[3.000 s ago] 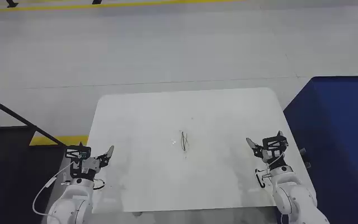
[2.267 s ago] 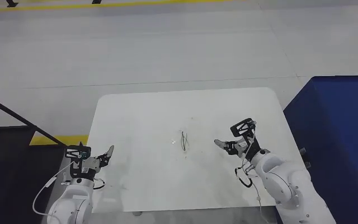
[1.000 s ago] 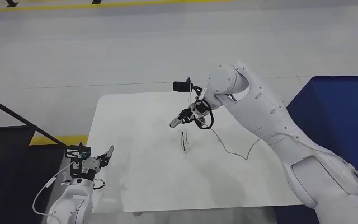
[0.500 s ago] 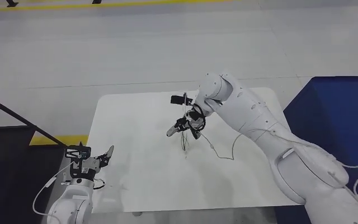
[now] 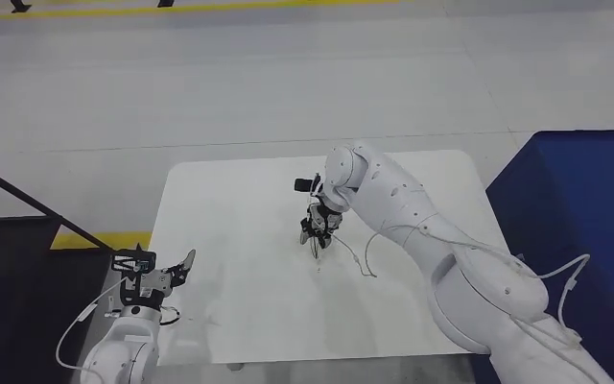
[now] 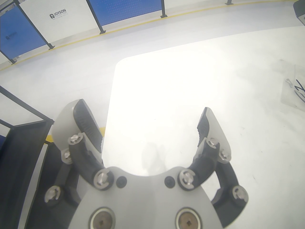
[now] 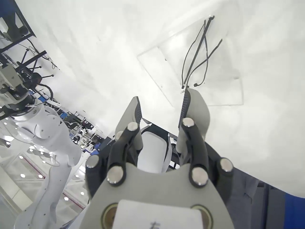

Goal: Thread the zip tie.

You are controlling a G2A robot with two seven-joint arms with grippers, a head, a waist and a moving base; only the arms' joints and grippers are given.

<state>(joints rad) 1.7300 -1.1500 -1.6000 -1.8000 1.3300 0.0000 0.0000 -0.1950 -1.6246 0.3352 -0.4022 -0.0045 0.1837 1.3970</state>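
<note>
Presently stretched far across to mid-table (image 5: 240, 192), right arm's wrist bent downward: right gripper (image 7: 162, 96) half open, holding nothing, fingertips well above the zip ties (image 7: 197, 55) lying on a clear sheet (image 7: 221, 89). High by the near left table edge: left gripper (image 6: 143, 110), spread wide, empty.

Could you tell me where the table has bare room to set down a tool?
The table is bare along its far edge, across its left half between the left hand and the zip ties, and along the near edge. The centre is crowded: the right hand is well above the clear sheet holding the ties, and its arm spans the right half.
</note>
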